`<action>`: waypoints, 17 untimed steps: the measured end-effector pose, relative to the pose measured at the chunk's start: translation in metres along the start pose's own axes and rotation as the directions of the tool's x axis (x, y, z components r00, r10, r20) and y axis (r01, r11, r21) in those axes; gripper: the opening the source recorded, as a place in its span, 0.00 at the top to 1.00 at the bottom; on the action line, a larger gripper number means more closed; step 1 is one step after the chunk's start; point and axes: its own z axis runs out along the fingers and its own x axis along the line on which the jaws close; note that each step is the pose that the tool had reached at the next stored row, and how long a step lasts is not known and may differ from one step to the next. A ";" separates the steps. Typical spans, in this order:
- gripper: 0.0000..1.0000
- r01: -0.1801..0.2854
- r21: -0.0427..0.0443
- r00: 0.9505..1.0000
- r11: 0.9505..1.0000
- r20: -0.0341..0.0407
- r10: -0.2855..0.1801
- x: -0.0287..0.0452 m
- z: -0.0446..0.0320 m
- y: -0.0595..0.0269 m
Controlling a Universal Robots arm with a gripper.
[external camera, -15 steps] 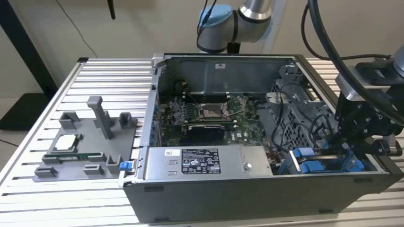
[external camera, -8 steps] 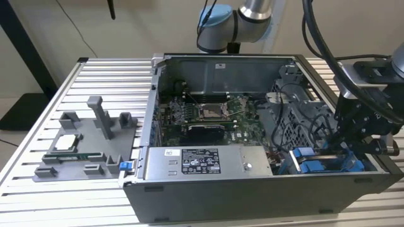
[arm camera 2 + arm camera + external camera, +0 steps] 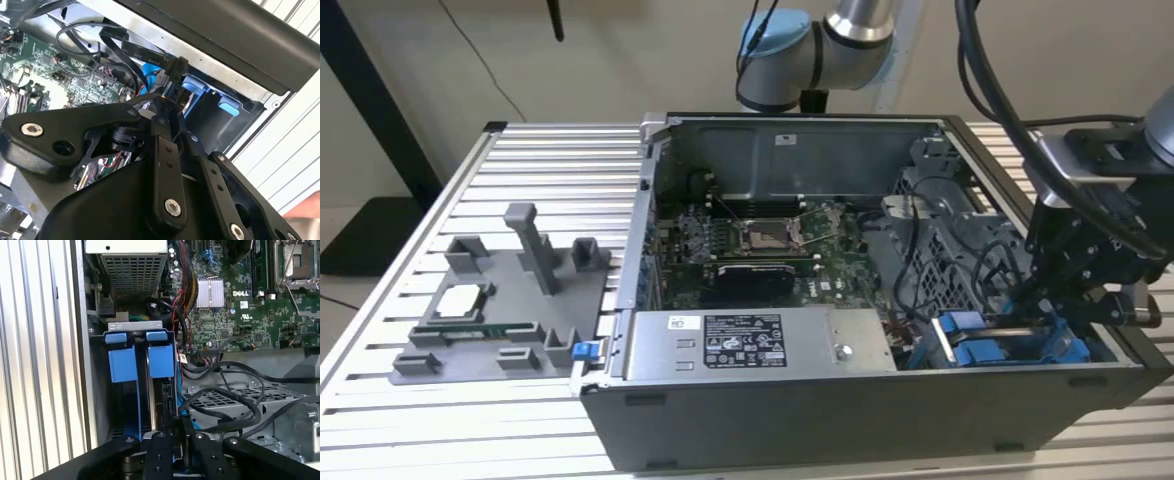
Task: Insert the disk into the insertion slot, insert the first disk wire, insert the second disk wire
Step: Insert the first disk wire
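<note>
Two blue-fronted carriers stand side by side in the grey perforated drive cage [image 3: 227, 399] at the case's front corner [image 3: 1001, 345]. The disk [image 3: 166, 392] sits in the insertion slot behind the blue front [image 3: 161, 360] that is nearer the motherboard, with only its dark edge showing. My gripper [image 3: 173, 426] hangs over that disk's connector end, and in the exterior view it [image 3: 1057, 318] reaches down just above the blue carriers. Its fingers are drawn together on a black wire connector [image 3: 175, 67], from which a flat black cable [image 3: 137, 52] runs away.
The other blue carrier [image 3: 122, 362] lies beside the case wall. Loose black cables [image 3: 225, 371] loop over the cage. A power supply [image 3: 734, 345] and the motherboard [image 3: 747, 235] fill the rest of the case. A grey parts fixture [image 3: 507, 300] stands on the slatted table at the exterior view's left.
</note>
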 end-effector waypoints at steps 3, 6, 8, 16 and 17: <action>1.00 0.000 0.000 1.000 1.000 0.000 0.000 0.0002 0.0010 0.0000; 1.00 0.000 0.000 1.000 1.000 0.000 0.000 0.0002 0.0016 -0.0002; 1.00 0.000 0.000 1.000 1.000 0.001 0.000 0.0004 0.0025 -0.0007; 1.00 0.000 0.000 1.000 1.000 0.000 0.000 0.0028 0.0021 -0.0019; 1.00 0.000 0.000 1.000 1.000 0.000 0.000 0.0033 0.0023 -0.0020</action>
